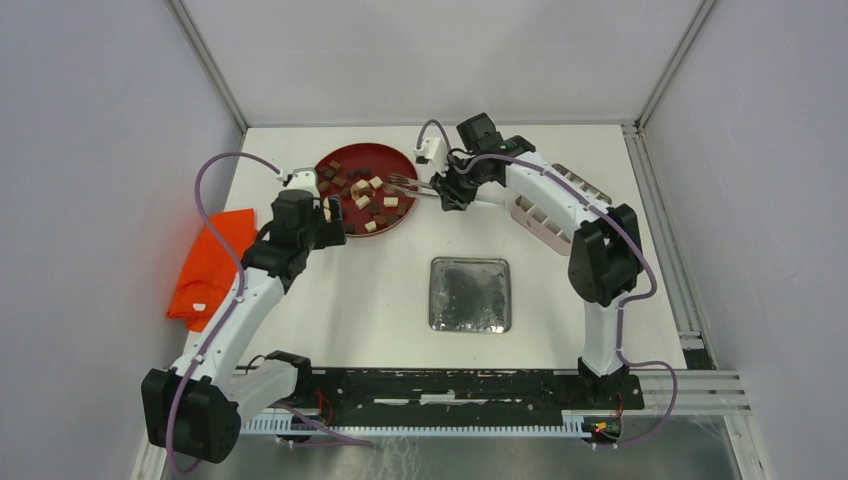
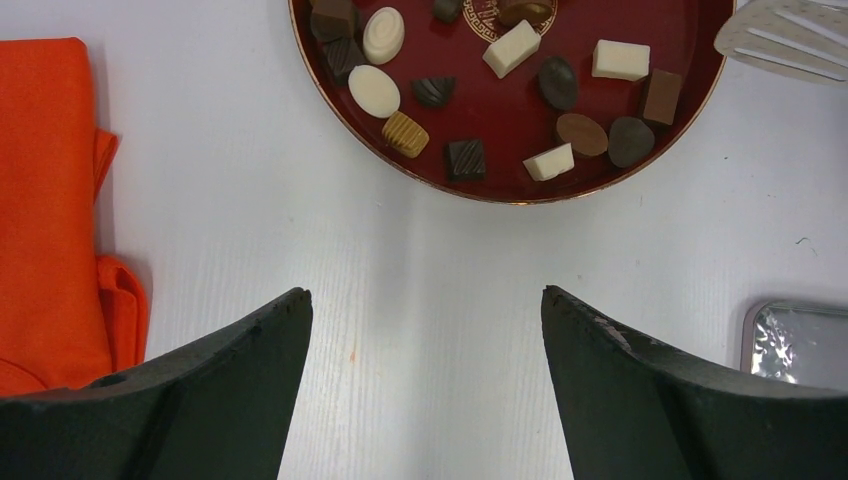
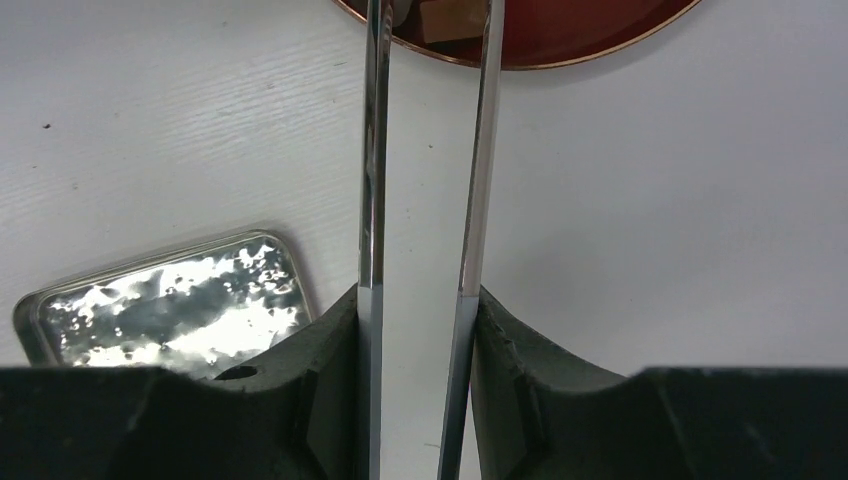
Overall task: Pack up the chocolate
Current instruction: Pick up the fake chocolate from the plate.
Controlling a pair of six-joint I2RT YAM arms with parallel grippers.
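Gripping slotted metal tongs (image 3: 373, 150) with the right gripper (image 3: 420, 310), closed on both handles, and reaching with the tips over the edge of the dark-red plate (image 2: 497, 112). Hovering with the left gripper (image 2: 425, 300) wide open and empty above the white table (image 2: 250, 200), near this plate. Seeing the chocolate (image 2: 466, 158) scattered on the plate, in dark, light brown and white pieces.

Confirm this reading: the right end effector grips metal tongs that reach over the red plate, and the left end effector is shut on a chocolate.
Not quite. The left end effector is open and holds nothing, as the left wrist view shows; the chocolates lie on the red plate. The rest stands: the right end effector grips the metal tongs, which reach over the plate.
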